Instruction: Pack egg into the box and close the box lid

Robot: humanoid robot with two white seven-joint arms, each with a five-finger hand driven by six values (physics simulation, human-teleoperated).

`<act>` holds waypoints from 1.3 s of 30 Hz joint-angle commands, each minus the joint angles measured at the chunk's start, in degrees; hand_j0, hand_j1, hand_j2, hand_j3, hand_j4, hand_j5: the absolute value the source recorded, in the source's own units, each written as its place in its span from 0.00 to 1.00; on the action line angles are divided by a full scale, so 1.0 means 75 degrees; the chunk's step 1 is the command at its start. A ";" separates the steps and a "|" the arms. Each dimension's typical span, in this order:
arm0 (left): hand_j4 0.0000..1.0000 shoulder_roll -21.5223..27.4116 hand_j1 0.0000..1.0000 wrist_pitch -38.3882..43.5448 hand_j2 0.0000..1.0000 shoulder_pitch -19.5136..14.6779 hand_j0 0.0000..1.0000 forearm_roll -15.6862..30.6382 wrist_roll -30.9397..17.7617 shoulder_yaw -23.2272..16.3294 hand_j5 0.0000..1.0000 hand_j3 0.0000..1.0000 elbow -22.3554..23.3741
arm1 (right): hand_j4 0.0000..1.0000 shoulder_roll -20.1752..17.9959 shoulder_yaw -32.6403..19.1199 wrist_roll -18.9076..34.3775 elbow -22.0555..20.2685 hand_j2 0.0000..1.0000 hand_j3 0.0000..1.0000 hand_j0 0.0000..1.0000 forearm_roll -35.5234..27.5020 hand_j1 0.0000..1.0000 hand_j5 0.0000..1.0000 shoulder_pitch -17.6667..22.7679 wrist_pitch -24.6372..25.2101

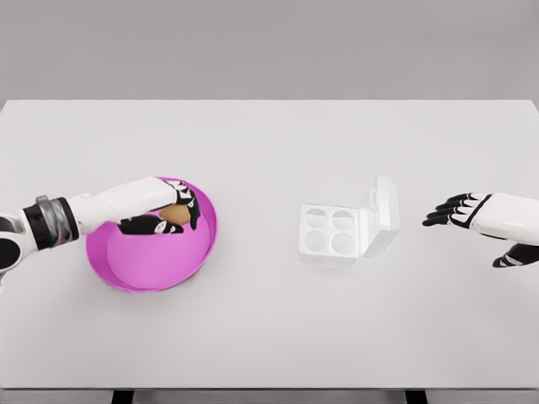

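The egg (173, 215), light, smooth and fragile, is enclosed around its sides by the left robot hand (168, 214) inside the magenta bowl (152, 273) near the table's (269, 337) left edge. The egg box (330, 233) lies open toward the right edge, beside the spread, empty right robot hand (459, 210).

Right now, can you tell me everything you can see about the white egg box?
The egg box is white and looks like thin plastic. Its tray has four round cups, all empty. The lid is open, tilted up on the tray's right side. The box sits on the white table, right of the middle. Nothing else touches it: the right hand hovers apart to its right, and the pink bowl lies to its left.
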 commanded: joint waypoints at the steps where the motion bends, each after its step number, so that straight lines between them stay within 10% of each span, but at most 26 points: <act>1: 0.35 -0.0005 0.35 -0.0003 0.35 0.0000 0.35 0.0037 0.0004 0.0010 0.35 0.35 -0.0093 | 1.00 -0.0011 0.0000 -0.0003 0.0002 1.00 1.00 1.00 -0.0045 1.00 1.00 0.0000 0.0020; 39: 0.31 -0.2372 0.31 0.0091 0.31 -0.0504 0.31 -0.0759 0.0004 -0.0658 0.31 0.31 -0.0046 | 1.00 -0.0011 -0.0011 -0.0003 -0.0009 1.00 1.00 1.00 -0.0057 1.00 1.00 0.0000 0.0020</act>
